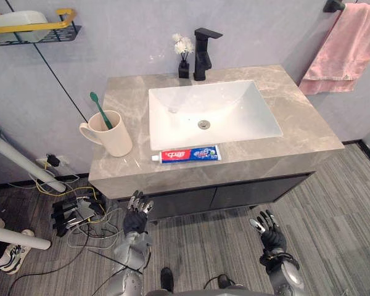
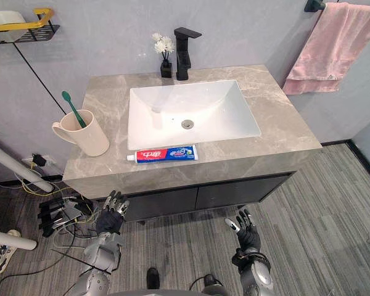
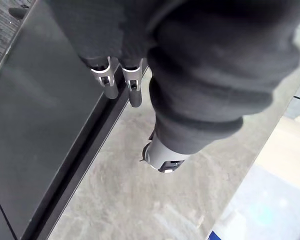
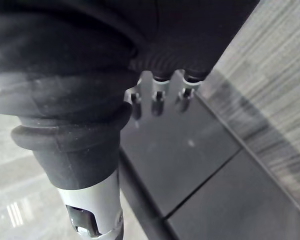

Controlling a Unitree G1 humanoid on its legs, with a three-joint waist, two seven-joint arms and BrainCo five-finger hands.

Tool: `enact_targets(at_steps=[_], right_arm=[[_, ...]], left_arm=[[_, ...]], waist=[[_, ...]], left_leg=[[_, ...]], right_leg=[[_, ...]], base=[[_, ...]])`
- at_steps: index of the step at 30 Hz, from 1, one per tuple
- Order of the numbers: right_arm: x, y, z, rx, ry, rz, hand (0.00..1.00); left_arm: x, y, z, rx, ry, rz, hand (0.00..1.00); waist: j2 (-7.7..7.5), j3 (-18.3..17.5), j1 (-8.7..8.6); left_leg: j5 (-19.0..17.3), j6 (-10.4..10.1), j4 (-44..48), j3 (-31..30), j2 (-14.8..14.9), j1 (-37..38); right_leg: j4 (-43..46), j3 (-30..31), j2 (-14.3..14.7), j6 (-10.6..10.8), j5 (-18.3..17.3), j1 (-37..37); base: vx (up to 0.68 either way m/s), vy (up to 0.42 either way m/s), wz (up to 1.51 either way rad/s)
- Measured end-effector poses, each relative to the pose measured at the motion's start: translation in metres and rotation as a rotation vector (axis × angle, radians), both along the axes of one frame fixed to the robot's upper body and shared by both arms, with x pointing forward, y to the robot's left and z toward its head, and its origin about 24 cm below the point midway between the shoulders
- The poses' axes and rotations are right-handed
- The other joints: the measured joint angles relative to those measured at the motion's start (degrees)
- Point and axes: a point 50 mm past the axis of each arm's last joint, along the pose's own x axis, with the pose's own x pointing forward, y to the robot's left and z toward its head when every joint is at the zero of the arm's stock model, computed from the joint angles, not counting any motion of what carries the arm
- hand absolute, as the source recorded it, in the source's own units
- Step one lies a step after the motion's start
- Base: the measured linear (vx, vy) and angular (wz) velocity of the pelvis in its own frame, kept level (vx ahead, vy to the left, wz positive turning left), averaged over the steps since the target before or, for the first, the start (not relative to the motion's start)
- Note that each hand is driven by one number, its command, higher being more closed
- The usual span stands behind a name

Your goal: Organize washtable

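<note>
A toothpaste tube (image 1: 190, 154) lies flat on the marble washtable (image 1: 296, 117), along its front edge just before the white sink (image 1: 246, 108). At the table's left stands a cream mug (image 1: 111, 134) with a green toothbrush (image 1: 100, 110) leaning in it. My left hand (image 1: 136, 214) hangs below the table's front edge, in front of the dark cabinet, fingers relaxed and holding nothing. My right hand (image 1: 269, 230) is lower right over the floor, fingers spread and holding nothing.
A black faucet (image 1: 203, 52) and a small black vase of white flowers (image 1: 184, 54) stand behind the sink. A pink towel (image 1: 345, 46) hangs on the right wall. A wire shelf (image 1: 31, 28) is at upper left. Cables and a power strip (image 1: 74, 209) lie on the floor.
</note>
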Motion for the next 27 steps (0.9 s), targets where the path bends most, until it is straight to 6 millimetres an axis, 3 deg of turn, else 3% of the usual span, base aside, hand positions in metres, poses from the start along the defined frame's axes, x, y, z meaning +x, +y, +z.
enact_targets(at_steps=[3, 5, 8, 9, 11, 14, 19, 22, 27], right_arm=[[-0.008, -0.021, 0.001, 0.002, 0.004, -0.104, 0.00], [-0.017, -0.048, 0.006, -0.028, -0.006, -0.226, 0.00], [-0.037, -0.100, 0.026, -0.141, -0.040, -0.453, 0.00], [-0.045, -0.127, 0.042, -0.218, -0.070, -0.555, 0.00], [-0.053, -0.151, 0.059, -0.294, -0.106, -0.644, 0.00], [-0.059, -0.170, 0.076, -0.349, -0.159, -0.738, 0.00], [-0.031, -0.182, 0.115, -0.405, -0.325, -0.751, 0.00], [0.000, -0.184, 0.147, -0.441, -0.464, -0.698, 0.00], [0.053, -0.166, 0.225, -0.549, -0.766, -0.493, 0.00]], left_arm=[[0.002, -0.002, 0.001, 0.033, -0.001, -0.025, 0.00], [0.002, -0.005, 0.001, 0.058, 0.005, -0.052, 0.00], [0.000, -0.006, -0.001, 0.091, 0.023, -0.079, 0.00], [-0.003, -0.006, -0.002, 0.095, 0.030, -0.089, 0.00], [-0.006, -0.006, -0.004, 0.100, 0.037, -0.103, 0.00], [-0.007, -0.009, -0.004, 0.103, 0.034, -0.134, 0.00], [-0.007, -0.015, -0.005, 0.103, 0.039, -0.167, 0.00], [-0.008, -0.016, -0.007, 0.103, 0.051, -0.172, 0.00], [-0.013, -0.026, -0.011, 0.105, 0.072, -0.247, 0.00]], waist=[[0.61, 0.35, -0.02], [1.13, 0.61, -0.06], [1.91, 0.67, -0.48], [2.03, 0.75, -0.74], [2.27, 0.59, -1.73], [2.38, 0.47, -1.89], [2.14, 0.37, -1.86], [1.83, 0.27, -1.59], [1.42, 0.25, -0.83]], left_leg=[[-0.17, -0.25, 0.00, 0.00, 0.18, 0.64], [-0.45, -0.59, 0.00, 0.50, 0.43, 1.25], [-0.81, -0.98, 0.00, 1.14, 0.42, 1.94], [-0.95, -1.23, 0.00, 1.37, 0.52, 2.44], [-0.99, -1.32, 0.00, 1.35, 0.73, 2.70], [-0.98, -1.33, 0.00, 1.33, 1.30, 2.79], [-0.75, -1.01, 0.01, 0.03, 1.62, 2.92], [-0.74, -1.00, 0.00, -1.08, 1.57, 2.92], [-0.73, -0.98, 0.00, -1.43, 1.50, 2.90]], right_leg=[[0.08, -0.28, 0.09, -0.01, 0.00, 0.52], [0.17, -0.11, 0.19, -0.17, -0.10, 0.66], [0.46, 0.05, 0.28, -0.64, -0.29, 0.82], [0.75, -0.17, 0.28, -1.04, -0.46, 0.82], [1.04, -0.41, 0.51, -1.40, -0.67, 0.83], [0.94, -0.46, 1.05, -1.53, -0.73, 0.83], [0.38, -2.47, 1.12, -1.40, -0.64, 1.72], [0.01, -3.61, 1.00, -1.38, -0.63, 2.47], [0.08, -3.91, 0.89, -1.38, -0.63, 2.68]], base=[[-0.02, -0.015, 0.01], [-0.04, -0.021, -0.12], [-0.02, -0.016, -0.15], [0.00, -0.022, -0.14], [0.02, -0.035, -0.07], [0.03, -0.049, -0.04], [0.02, -0.036, 0.11], [0.02, -0.011, 0.17], [0.00, -0.004, 0.04]])
